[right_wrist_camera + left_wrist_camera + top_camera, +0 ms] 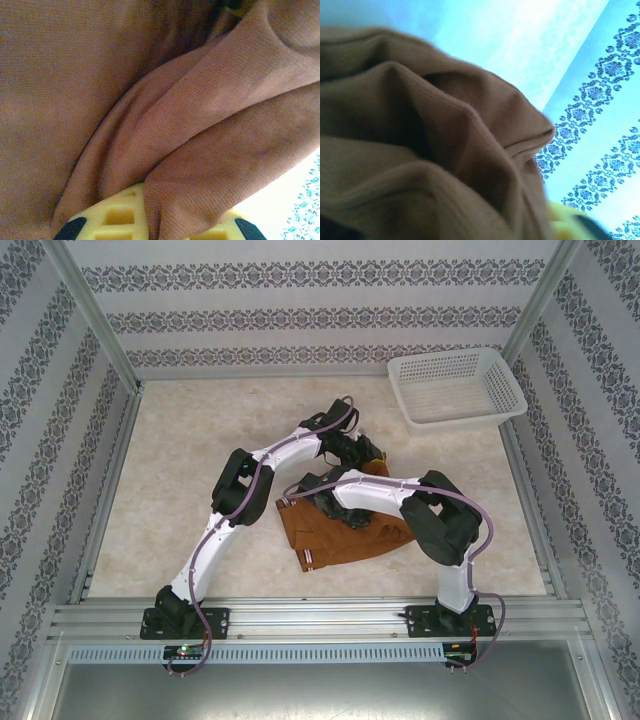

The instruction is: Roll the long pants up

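Lying bunched in the middle of the table [170, 490], the pants [340, 540] are sitting as a rust-brown heap, one flat part spreading toward the near edge and thicker folds piling up on the far side. Both arms are bending in over them from the near rail.

The right gripper [322, 504] is pressing down onto the middle of the heap. Up close, it is clenched, and a thick fold of cloth [210, 165] is coming down across its yellow fingers [120, 216]; it appears to be pinching that fold, though the cloth is hiding the tips.

The left gripper [356, 453] is reaching down at the far side of the heap, right against the folds. From its wrist, ridged brown cloth [420, 150] is crowding in, with a blurred bit of yellow finger [566, 223] peeking at the bottom; I cannot tell whether it is released or clenched.

A white mesh basket [465, 418] is standing in the far right corner, well apart from the pants.
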